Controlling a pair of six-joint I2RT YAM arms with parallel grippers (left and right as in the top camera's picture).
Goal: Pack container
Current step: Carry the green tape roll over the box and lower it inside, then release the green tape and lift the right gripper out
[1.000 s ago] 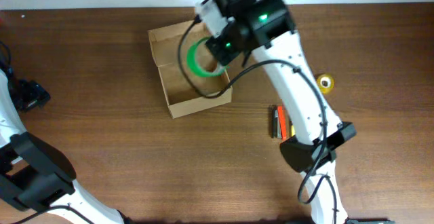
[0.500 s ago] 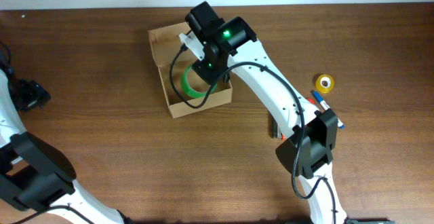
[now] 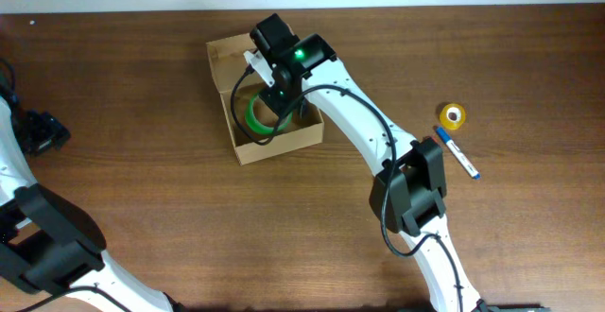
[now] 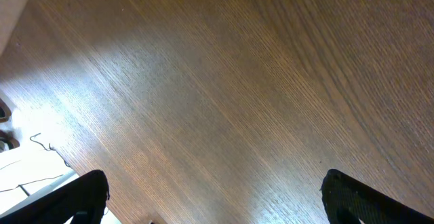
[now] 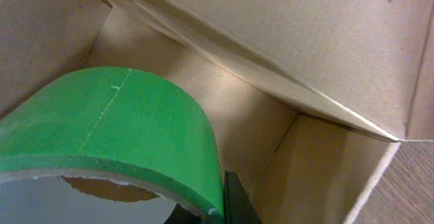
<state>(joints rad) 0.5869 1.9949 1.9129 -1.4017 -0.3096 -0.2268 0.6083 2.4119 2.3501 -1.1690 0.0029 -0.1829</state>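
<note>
Looking down from the overhead camera, you've got the container (image 3: 280, 145) sitting on the table (image 3: 170, 208) toward the far edge, a bit left of the middle, with its flap lid open on the far side. Your right arm reaches out across the table and bends down over it, so the right gripper (image 3: 267, 99) is inside the open top.

That gripper is clamped on a green tape roll (image 5: 115, 129). In the right wrist view you can see one dark finger (image 5: 234, 198) pressed against the outside of the band, with the plain cardboard walls and an inner corner of the container right behind it. The roll is down between the walls, tilted a little. Whether it's touching the floor of the container, you can't tell from either view.

Off to the right there's a yellow tape roll (image 3: 455, 115) lying flat on the wood, and a blue pen (image 3: 458, 153) just beside it, nearer you and angled. Both are well apart from the container.

Your left arm is parked at the left edge of the table. The left gripper (image 4: 217, 200) has its jaws spread wide, fingertips (image 4: 85, 193) out at the bottom corners of the wrist view, with nothing but bare wood grain between them.
</note>
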